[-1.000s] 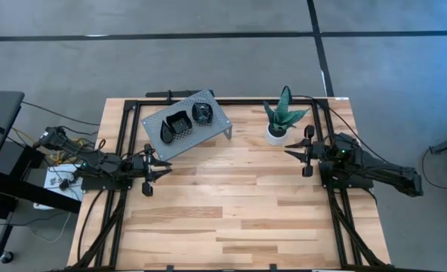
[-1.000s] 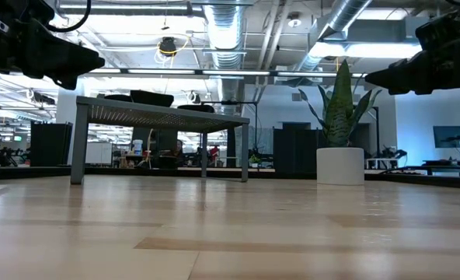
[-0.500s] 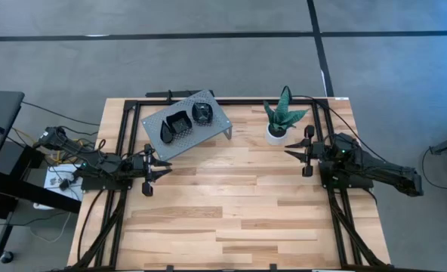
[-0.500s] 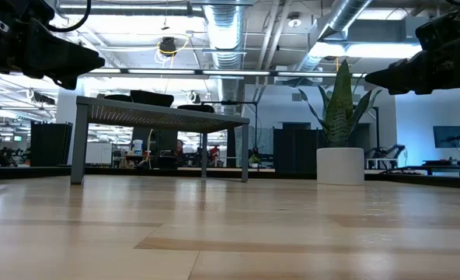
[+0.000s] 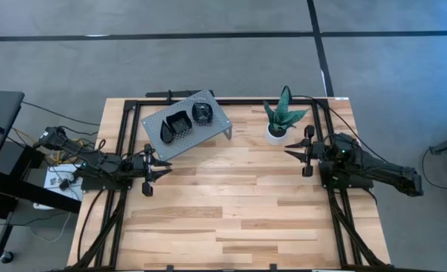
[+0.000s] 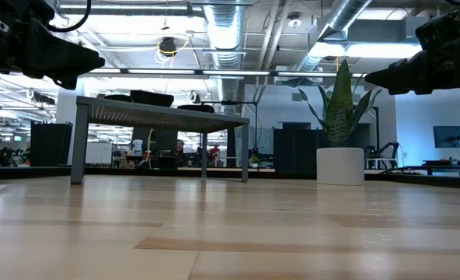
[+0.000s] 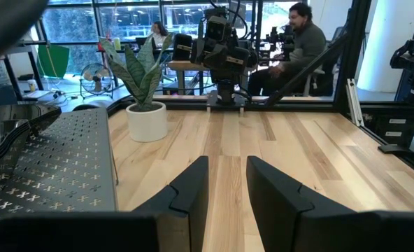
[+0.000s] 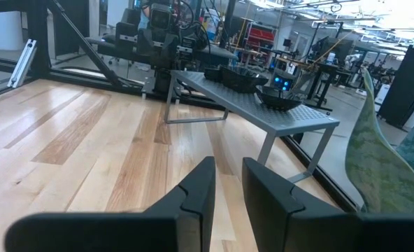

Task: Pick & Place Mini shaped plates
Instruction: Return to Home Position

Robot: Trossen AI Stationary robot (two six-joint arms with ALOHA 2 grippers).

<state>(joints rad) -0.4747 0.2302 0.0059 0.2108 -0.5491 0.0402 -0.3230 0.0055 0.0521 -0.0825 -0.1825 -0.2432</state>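
Observation:
Three glossy black mini plates (image 5: pixel 177 125) rest on top of the grey perforated metal stand (image 5: pixel 208 130) at the table's far left; the right wrist view shows them as dark dishes (image 8: pixel 236 78) on the stand's deck. My left gripper (image 5: pixel 166 171) hovers level near the table's left edge, just in front of the stand, open with nothing between its fingers (image 7: pixel 193 183). My right gripper (image 5: pixel 288 153) hovers level at the right edge beside the plant, its fingers (image 8: pixel 201 183) a little apart and empty. The two grippers face each other across the table.
A green spiky plant in a white pot (image 5: pixel 282 121) stands at the far right, close to my right gripper. The stand rests on four thin legs (image 6: pixel 78 144). Bare wooden tabletop (image 5: pixel 231 204) lies between the arms and toward the near edge. A person (image 7: pixel 301 42) sits beyond the table.

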